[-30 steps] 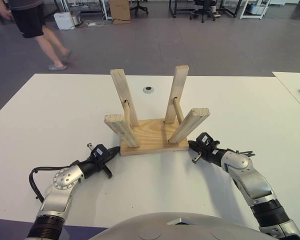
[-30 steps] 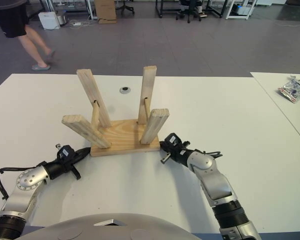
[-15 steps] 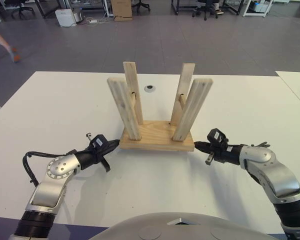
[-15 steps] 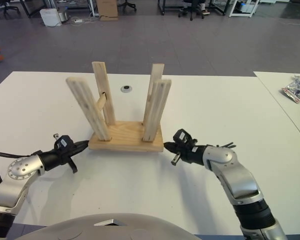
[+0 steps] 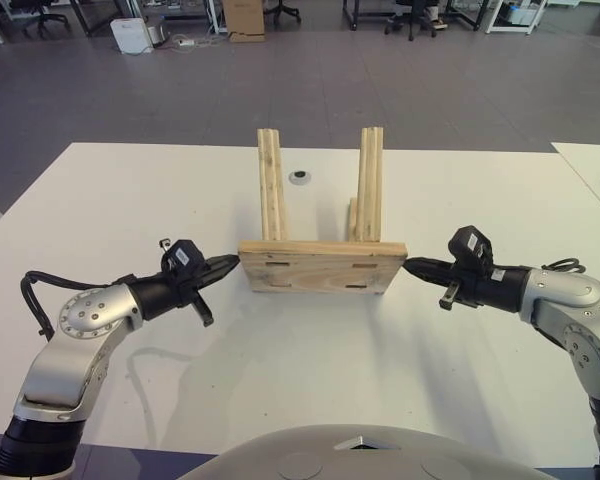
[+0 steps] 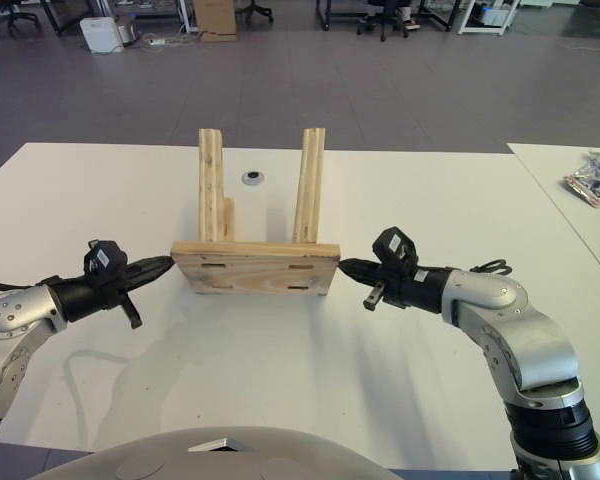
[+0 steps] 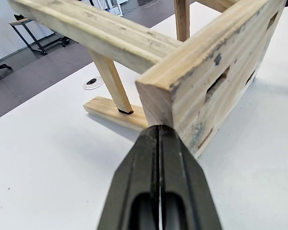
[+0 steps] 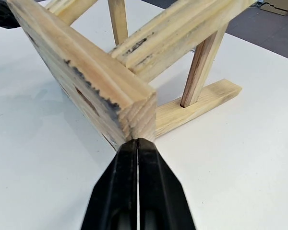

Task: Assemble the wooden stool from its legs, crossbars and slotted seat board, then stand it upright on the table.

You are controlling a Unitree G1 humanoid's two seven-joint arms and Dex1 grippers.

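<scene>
The assembled wooden stool lies tipped on its side at mid-table. Its slotted seat board (image 5: 322, 267) stands on edge, top-face slots facing me, and the legs (image 5: 271, 185) (image 5: 369, 183) point away. In the wrist views the lower legs (image 7: 115, 112) (image 8: 201, 105) rest on the tabletop, joined by crossbars (image 8: 198, 67) to the upper ones. My left gripper (image 5: 230, 262) is shut, its tip pressed against the board's left end (image 7: 156, 96). My right gripper (image 5: 412, 266) is shut too, its tip against the board's right end (image 8: 141, 112).
A small dark round fitting (image 5: 299, 178) sits in the white table (image 5: 130, 200) behind the stool. A second table with a packet (image 6: 588, 180) stands at the far right. Open tabletop lies in front of and beside the stool.
The stool has rolled from legs-up away from me onto its side, so the seat board now faces me. Both grippers rose with the board's ends.
</scene>
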